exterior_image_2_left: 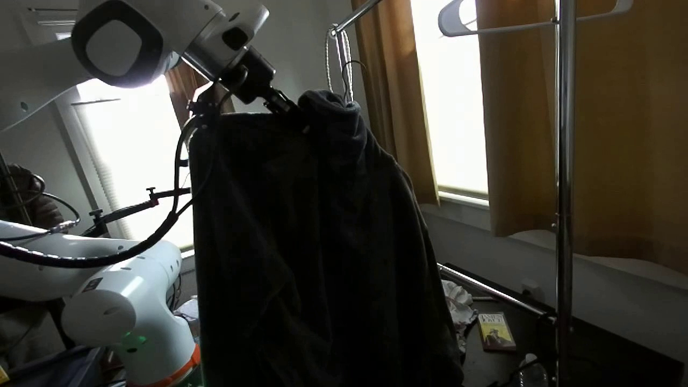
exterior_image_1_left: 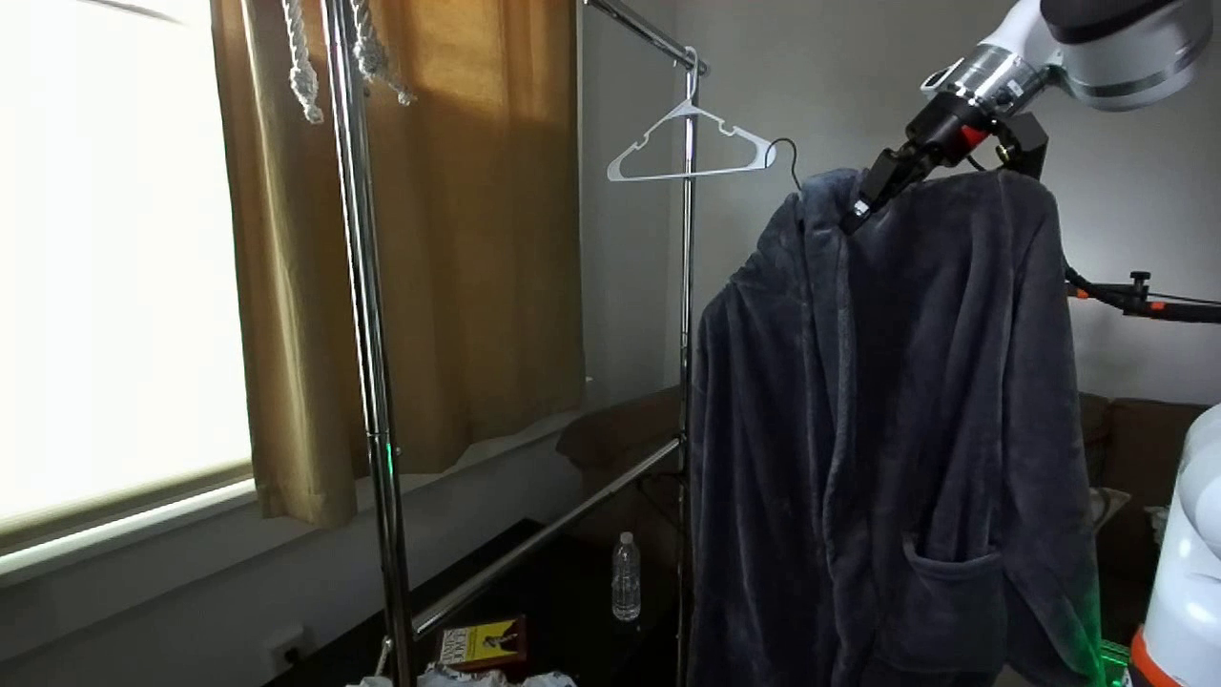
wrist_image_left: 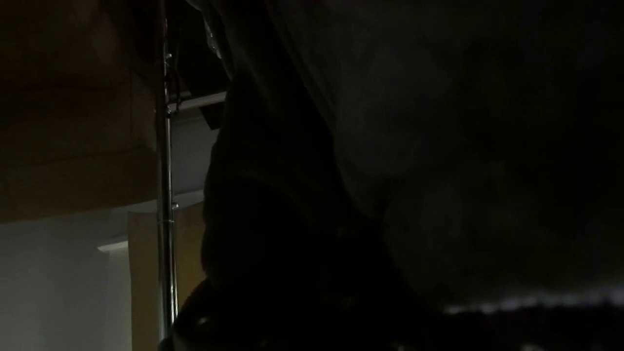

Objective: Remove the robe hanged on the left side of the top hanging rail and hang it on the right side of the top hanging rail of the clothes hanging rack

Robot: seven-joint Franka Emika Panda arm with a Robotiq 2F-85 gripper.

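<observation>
The dark grey robe [exterior_image_1_left: 944, 401] hangs in the air in front of the rack, and it shows dark in an exterior view [exterior_image_2_left: 317, 242]. My gripper [exterior_image_1_left: 857, 212] is shut on the robe at the collar and shoulder; the fingers are partly sunk in cloth [exterior_image_2_left: 301, 121]. The robe's thin dark hanger hook [exterior_image_1_left: 790, 157] stands above the collar, apart from the top rail [exterior_image_1_left: 644, 33]. The hook also shows in an exterior view [exterior_image_2_left: 352, 64], in front of the ropes. In the wrist view the robe [wrist_image_left: 438, 146] fills the right; the jaws are too dark to make out.
A white hanger [exterior_image_1_left: 687, 175] hangs near one end of the top rail. White ropes [exterior_image_2_left: 329, 64] hang near the other end. Chrome posts [exterior_image_1_left: 367, 334] and a lower bar [exterior_image_1_left: 553, 534] frame the rack. A bottle [exterior_image_1_left: 626, 577] and a book [exterior_image_1_left: 484, 642] lie below.
</observation>
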